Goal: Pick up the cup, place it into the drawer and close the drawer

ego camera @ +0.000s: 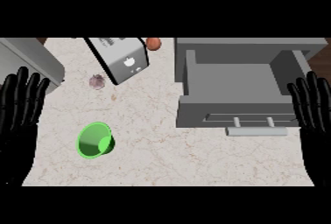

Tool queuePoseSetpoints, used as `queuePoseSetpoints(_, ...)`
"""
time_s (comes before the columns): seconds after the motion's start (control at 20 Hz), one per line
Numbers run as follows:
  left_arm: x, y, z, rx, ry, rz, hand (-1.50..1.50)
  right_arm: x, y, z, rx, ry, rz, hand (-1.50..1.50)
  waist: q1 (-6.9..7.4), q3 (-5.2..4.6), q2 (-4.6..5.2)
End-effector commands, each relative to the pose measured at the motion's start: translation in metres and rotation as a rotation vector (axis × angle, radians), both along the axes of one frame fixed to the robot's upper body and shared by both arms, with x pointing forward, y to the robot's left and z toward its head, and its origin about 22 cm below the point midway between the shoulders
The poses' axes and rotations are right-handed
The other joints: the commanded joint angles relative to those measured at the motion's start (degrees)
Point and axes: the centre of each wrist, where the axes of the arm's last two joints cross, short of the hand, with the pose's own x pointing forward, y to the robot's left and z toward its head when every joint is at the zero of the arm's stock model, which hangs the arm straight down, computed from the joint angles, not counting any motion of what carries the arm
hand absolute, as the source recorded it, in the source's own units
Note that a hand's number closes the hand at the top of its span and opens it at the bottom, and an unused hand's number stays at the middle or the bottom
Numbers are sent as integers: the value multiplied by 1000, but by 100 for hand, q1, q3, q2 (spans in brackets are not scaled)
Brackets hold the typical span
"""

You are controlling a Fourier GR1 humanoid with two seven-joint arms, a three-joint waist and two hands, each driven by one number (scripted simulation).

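The grey drawer (239, 94) stood open beside the right robot hand (313, 109). Both hands, left robot hand (19, 105) included, rested spread. The green cup (95, 140), nearer the left, awaited grasping first.

The marbled counter (168, 153) carries a green cup (95, 140), open grey drawer (236, 94) and toaster (119, 59).
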Motion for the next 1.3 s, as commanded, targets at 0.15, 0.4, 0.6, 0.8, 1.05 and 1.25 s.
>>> queuePoseSetpoints(0.15, -27, -41, 1, -48, 5, -140, -150, -1, -3, 5, 5, -34, -31, -150, 40, 96, -103)
queuePoseSetpoints(0.4, -37, -26, -15, -276, 206, -199, -150, 6, -15, 1, -97, 18, 13, -150, 82, 93, -95)
queuePoseSetpoints(0.6, -40, -19, -43, -297, 227, -181, -150, 8, -9, 2, -84, 26, 34, -150, 59, 92, -94)
queuePoseSetpoints(0.8, -39, -1, -55, -311, 262, -159, -150, 11, -19, -1, -87, 15, 41, -150, 54, 93, -94)
queuePoseSetpoints(1.05, -41, -4, -94, -271, 304, -83, -150, 18, -8, -8, -83, 12, 31, -150, 57, 93, -93)
queuePoseSetpoints(1.25, -35, 25, -104, -244, 315, 18, -150, 15, -19, -3, -89, 14, 26, -150, 53, 93, -92)
